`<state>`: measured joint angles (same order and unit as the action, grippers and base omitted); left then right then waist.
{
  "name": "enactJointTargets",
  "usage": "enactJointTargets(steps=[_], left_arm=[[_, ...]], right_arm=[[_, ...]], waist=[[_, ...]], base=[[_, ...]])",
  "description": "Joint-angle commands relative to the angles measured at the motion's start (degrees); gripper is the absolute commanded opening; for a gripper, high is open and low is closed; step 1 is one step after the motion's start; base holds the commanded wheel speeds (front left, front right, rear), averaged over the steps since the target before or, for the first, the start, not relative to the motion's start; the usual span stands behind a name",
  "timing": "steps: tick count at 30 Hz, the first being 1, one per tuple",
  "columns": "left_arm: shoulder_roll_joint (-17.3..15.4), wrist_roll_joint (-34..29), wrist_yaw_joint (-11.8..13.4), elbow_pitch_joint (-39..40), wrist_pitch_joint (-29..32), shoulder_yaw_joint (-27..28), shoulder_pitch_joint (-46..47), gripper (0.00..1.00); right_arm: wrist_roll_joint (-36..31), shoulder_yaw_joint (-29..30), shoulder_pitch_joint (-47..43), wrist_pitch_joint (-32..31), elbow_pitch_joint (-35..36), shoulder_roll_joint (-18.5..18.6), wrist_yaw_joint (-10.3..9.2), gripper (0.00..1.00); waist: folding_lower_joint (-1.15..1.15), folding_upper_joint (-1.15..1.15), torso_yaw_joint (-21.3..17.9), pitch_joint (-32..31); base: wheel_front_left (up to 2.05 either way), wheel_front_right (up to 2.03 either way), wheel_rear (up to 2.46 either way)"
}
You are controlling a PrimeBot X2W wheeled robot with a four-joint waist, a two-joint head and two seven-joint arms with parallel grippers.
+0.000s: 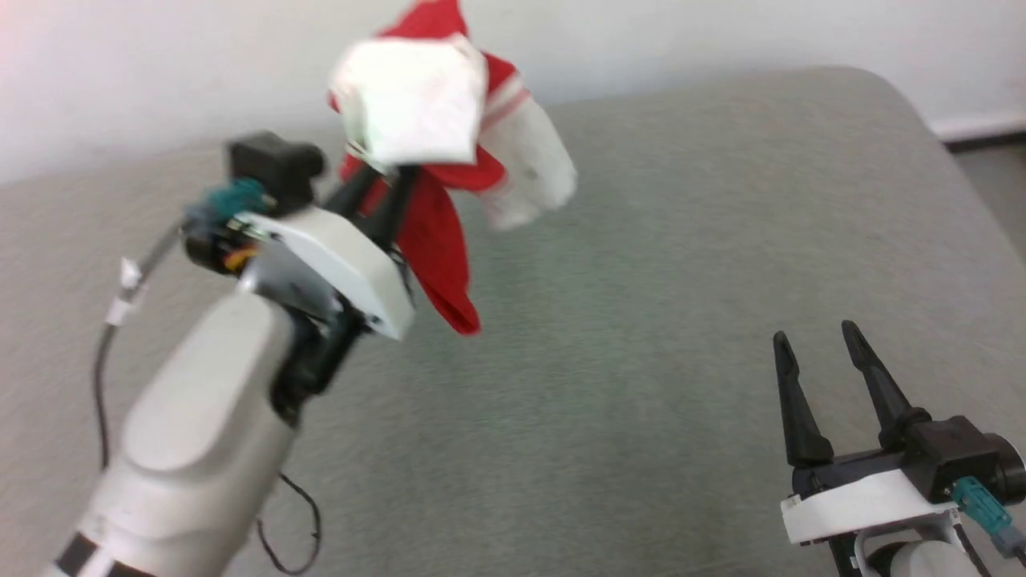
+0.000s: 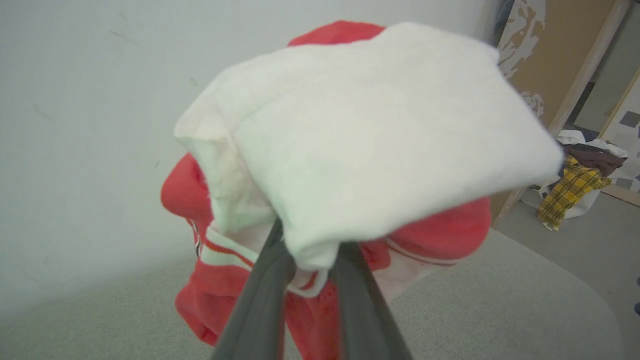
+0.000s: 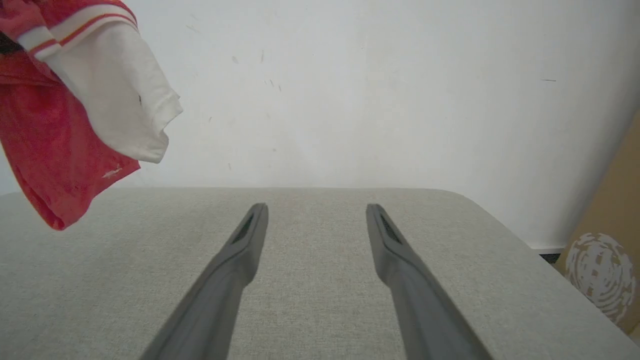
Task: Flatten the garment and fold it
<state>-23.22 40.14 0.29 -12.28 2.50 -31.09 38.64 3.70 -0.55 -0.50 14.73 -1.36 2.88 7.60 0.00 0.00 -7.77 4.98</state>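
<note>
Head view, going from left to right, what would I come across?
Pale left forearm → the garment, bunched and held aloft → right gripper, open and holding nothing.

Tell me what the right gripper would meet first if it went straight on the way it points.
Nothing close: the open right gripper points low over the table toward the white wall, which looks like the first thing in line. The garment hangs off to the left, clear of it; depth is unclear.
</note>
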Motion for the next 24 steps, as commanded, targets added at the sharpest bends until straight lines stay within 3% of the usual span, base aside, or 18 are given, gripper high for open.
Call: enactJointTargets(steps=[1, 5, 10, 14, 15, 16, 17, 24], left_arm=[[1.2, -1.5, 1.1, -0.4, -0.4, -1.8, -1.1, 0.00], [4.1, -2.9, 0.9, -4.9, -0.2, -5.8, -2.8, 0.00], [4.7, -7.0, 0.8, -12.9, 0.9, -10.8, -3.4, 0.00], [5.4, -8.5, -1.3, -20.3, 3.1, -14.6, -4.0, 0.00], [5.6, -8.8, -1.8, -21.8, 3.2, -15.2, -4.0, 0.15], [5.7, -9.0, -2.0, -23.1, 2.9, -15.5, -3.9, 0.85], [5.9, -9.1, -2.1, -24.2, 2.4, -15.6, -3.9, 1.00], [7.5, -8.1, -2.5, -28.4, -2.6, -14.5, -3.2, 1.00]], right_arm=[[0.6, 0.1, 0.2, 0.3, 0.1, 0.0, -0.11, 1.00], [1.9, -0.1, 0.5, 0.3, -0.1, 0.0, -0.11, 1.00], [3.0, -0.5, 1.2, 0.3, -0.7, 0.0, -0.11, 1.00], [3.9, -0.7, 1.6, 0.3, -0.8, 0.0, -0.11, 1.00], [4.1, -0.8, 1.7, 0.3, -0.9, 0.0, -0.11, 1.00], [4.1, -1.0, 1.7, 0.3, -1.1, 0.0, -0.11, 1.00], [4.2, -1.1, 1.7, 0.3, -1.2, 0.0, -0.11, 1.00], [3.1, -0.2, 1.2, 0.3, -2.2, 0.0, -0.11, 1.00]], waist=[[0.00, 0.00, -7.5, 2.2], [0.00, 0.00, -10.5, 4.5], [0.00, 0.00, -12.5, 6.6], [0.00, 0.00, -13.1, 7.9], [0.00, 0.00, -13.1, 8.1], [0.00, 0.00, -13.0, 8.1], [0.00, 0.00, -12.8, 8.1], [0.00, 0.00, -9.4, 4.8]], base=[[0.00, 0.00, 0.00], [0.00, 0.00, 0.00], [0.00, 0.00, 0.00], [0.00, 0.00, 0.00], [0.00, 0.00, 0.00], [0.00, 0.00, 0.00], [0.00, 0.00, 0.00], [0.00, 0.00, 0.00]])
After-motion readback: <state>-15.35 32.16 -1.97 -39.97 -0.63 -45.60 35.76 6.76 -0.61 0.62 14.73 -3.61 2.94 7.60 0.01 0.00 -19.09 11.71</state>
